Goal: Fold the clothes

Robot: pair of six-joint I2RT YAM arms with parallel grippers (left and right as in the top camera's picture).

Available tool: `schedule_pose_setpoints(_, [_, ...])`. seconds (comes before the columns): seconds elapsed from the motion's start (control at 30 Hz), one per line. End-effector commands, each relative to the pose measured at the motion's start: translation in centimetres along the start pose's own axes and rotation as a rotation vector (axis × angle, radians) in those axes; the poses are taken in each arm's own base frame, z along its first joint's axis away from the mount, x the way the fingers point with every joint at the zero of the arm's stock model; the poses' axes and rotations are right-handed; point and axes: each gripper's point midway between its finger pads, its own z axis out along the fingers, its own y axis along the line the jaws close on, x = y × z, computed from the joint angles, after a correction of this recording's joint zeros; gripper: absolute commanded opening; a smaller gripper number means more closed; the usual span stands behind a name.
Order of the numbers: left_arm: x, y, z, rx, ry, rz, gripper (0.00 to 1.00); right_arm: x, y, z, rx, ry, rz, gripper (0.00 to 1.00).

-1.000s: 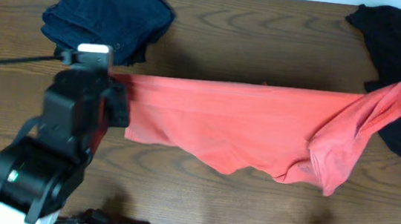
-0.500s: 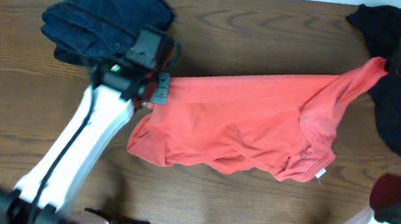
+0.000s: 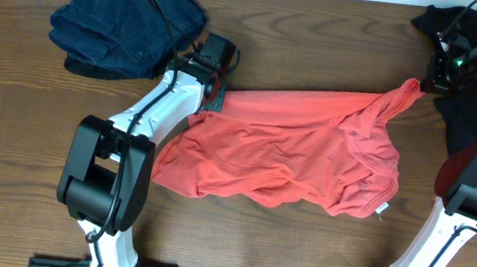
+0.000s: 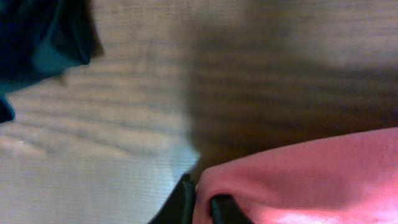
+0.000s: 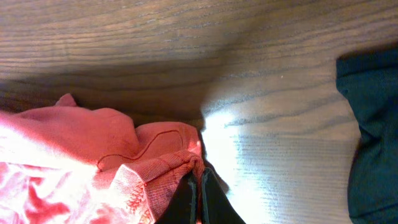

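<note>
overhead, the coral t-shirt [image 3: 290,152] lies bunched across the middle of the table [image 3: 320,35], wrinkled, with its lower edge sagging toward the bottom of the frame. why is the top edge so much straighter than the rest?

because both arms have it by that edge. the left gripper [image 3: 215,82] is at the shirt's upper left corner. the right gripper [image 3: 423,84] is at a peak of cloth drawn toward the upper right. pull between the two would explain the line.

are both really gripping?

in the right wrist view the fingers [image 5: 186,200] are pressed together, nipping a puckered seam of red cloth. in the left wrist view the fingers [image 4: 183,202] sit close with a rounded fold of shirt between them. i read that as a pinch too, though that picture is blurred.

and the other garments?

the denim pile [image 3: 126,19] at upper left is just beside the left gripper. the black shirt [image 3: 456,130] at upper right lies under the right arm. both are off to the sides. my guess is the shirt is being spread flat, with no fold made yet. the risk is the right corner landing on the black shirt.
</note>
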Motion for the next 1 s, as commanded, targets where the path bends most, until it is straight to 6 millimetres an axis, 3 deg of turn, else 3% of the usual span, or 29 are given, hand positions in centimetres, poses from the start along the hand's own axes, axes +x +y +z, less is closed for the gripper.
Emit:
schedule_pose_setpoints(0.0, [-1.9, 1.5, 0.0, -0.075, -0.072, -0.015, 0.33, -0.3, 0.4, 0.2, 0.003, -0.007, -0.028, 0.01])
schedule_pose_setpoints(0.1, [-3.2, 2.3, -0.8, -0.117, -0.124, -0.01, 0.57, -0.6, 0.7, 0.2, 0.003, -0.014, -0.04, 0.01])
schedule_pose_setpoints(0.23, [-3.5, 2.6, -2.3, -0.115, -0.139, 0.006, 0.79, -0.5, 0.9, 0.3, 0.002, -0.01, -0.044, 0.01])
schedule_pose_setpoints(0.33, [-2.9, 2.8, -3.4, -0.109, -0.121, 0.007, 0.8, -0.5, 1.1, 0.3, 0.001, -0.008, -0.049, 0.01])
schedule_pose_setpoints(0.43, [-2.0, 1.8, -3.3, -0.047, -0.081, 0.014, 0.79, -0.5, 1.5, 0.4, 0.0, -0.006, -0.057, 0.02])
schedule_pose_setpoints(0.63, [-0.8, -0.3, -2.5, 0.072, -0.032, 0.03, 0.67, -0.5, 2.3, 0.6, -0.002, -0.003, -0.074, 0.01])
schedule_pose_setpoints(0.97, [1.2, -2.0, -0.9, 0.161, 0.026, 0.397, 0.67, -0.5, 2.5, 0.7, -0.003, 0.0, -0.077, 0.01])
